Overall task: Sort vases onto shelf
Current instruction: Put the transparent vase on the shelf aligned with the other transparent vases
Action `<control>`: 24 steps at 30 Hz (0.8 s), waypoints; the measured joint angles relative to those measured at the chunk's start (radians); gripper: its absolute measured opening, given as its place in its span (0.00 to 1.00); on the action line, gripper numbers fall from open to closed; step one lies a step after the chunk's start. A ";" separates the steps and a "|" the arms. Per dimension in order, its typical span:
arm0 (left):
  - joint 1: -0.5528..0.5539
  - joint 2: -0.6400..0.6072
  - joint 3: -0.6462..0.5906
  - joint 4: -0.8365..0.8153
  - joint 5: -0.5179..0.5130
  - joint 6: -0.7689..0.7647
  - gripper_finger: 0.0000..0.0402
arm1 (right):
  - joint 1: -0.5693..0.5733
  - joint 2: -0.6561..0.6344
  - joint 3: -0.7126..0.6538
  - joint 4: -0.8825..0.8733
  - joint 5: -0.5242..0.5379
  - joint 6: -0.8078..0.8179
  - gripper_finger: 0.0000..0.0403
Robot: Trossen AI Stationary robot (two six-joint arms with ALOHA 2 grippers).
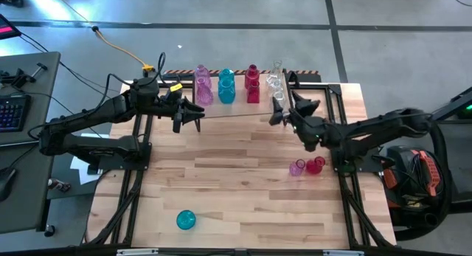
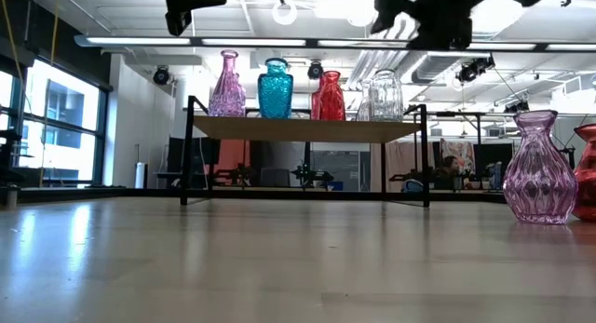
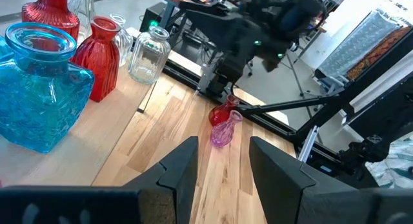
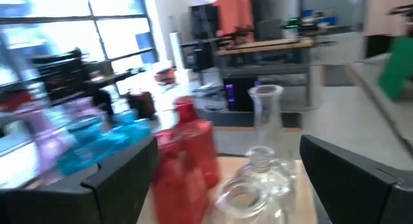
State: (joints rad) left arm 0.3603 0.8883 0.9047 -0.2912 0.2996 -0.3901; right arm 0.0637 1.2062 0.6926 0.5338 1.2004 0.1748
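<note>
- Left claw (image 1: 198, 116) hangs just off the shelf's (image 1: 236, 111) left end, fingers apart with nothing between them.
- Right claw (image 1: 279, 117) hangs beside the clear vases (image 1: 276, 82) at the shelf's right end, spread wide, empty.
- Pink, teal, red and clear vases stand on the shelf.
- A small pink vase (image 1: 296, 167) and a red vase (image 1: 316, 164) touch on the desk (image 1: 236, 197); a teal vase (image 1: 186, 220) sits near its front.
</note>
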 joint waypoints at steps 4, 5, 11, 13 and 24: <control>0.000 0.000 0.000 0.000 0.000 0.000 0.33 | 0.082 -0.062 0.000 -0.155 -0.083 0.073 0.91; 0.000 0.000 0.000 0.000 0.000 0.000 0.33 | 0.097 -0.075 0.000 -0.215 -0.122 0.115 0.91; 0.000 0.000 0.000 0.000 0.000 0.000 0.33 | 0.144 -0.093 0.000 -0.534 -0.207 0.428 0.91; 0.000 0.000 0.000 0.000 0.000 0.000 0.33 | 0.142 -0.088 0.000 -0.592 -0.207 0.474 0.91; 0.000 0.000 0.000 -0.001 0.000 0.000 0.33 | 0.045 -0.046 -0.005 -0.596 -0.341 0.392 0.91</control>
State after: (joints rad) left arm 0.3603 0.8883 0.9047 -0.2921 0.2996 -0.3901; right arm 0.1086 1.1598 0.6872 -0.0624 0.8596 0.5668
